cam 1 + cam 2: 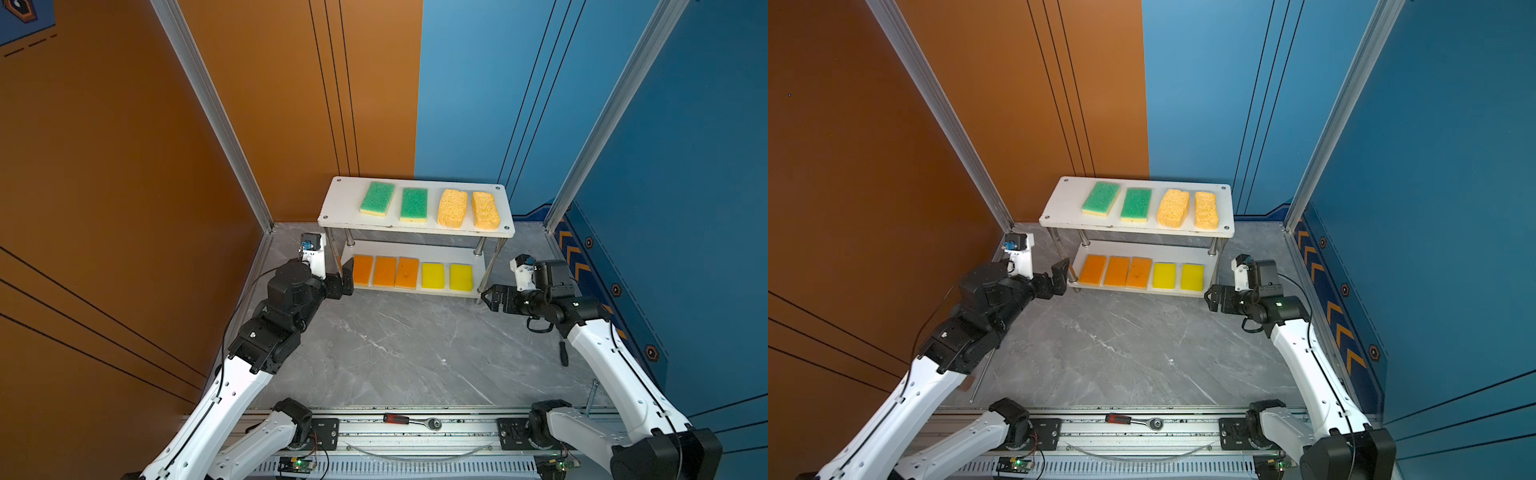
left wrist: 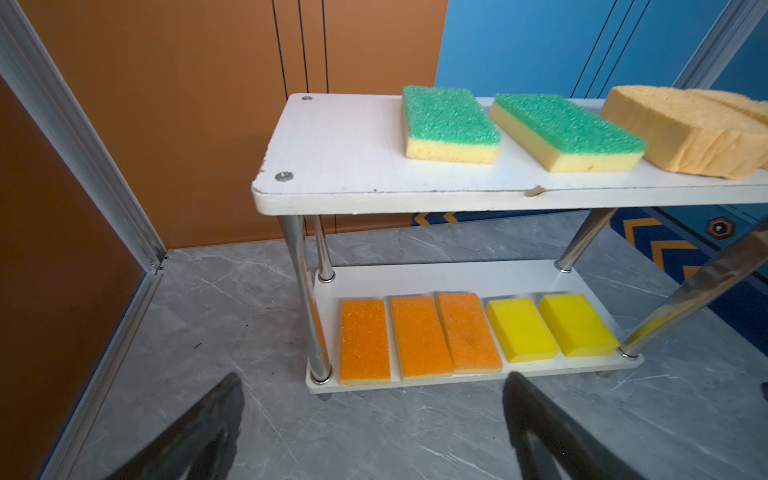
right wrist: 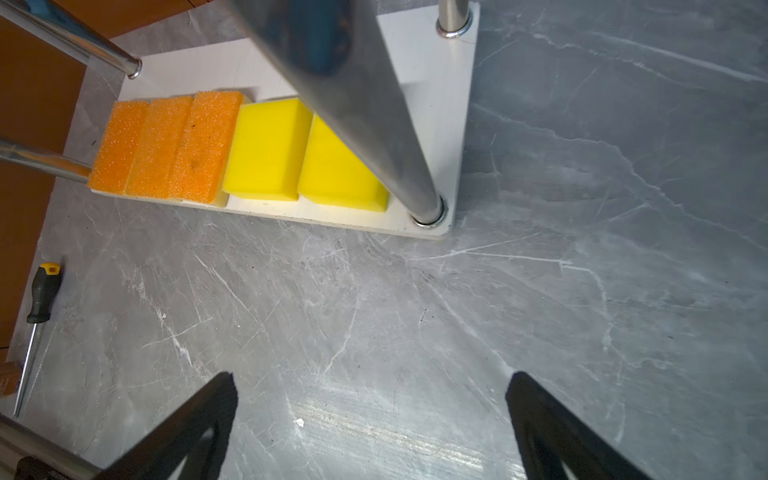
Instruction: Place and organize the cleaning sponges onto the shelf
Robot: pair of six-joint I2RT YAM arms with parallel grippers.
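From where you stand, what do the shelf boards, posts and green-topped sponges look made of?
Shelf boards: probably white laminated wood, matte, chipped at the edge. Posts: polished metal, mirror-like reflections. Green-topped sponges: coarse scouring fibre over soft yellow foam.

Three orange sponges [image 1: 385, 271], two yellow [image 1: 433, 275], two green-topped [image 1: 414, 204], two porous [image 1: 451, 208]; one shelf [image 1: 345, 199].

The shelf [image 2: 353, 141] pairs matt white boards [image 2: 436, 276] with mirror-bright chrome posts [image 2: 297, 257], its sponges [image 2: 451, 114] foam, mostly rough-topped, the tabletop [image 2: 249, 316] beneath it smooth veined grey stone.
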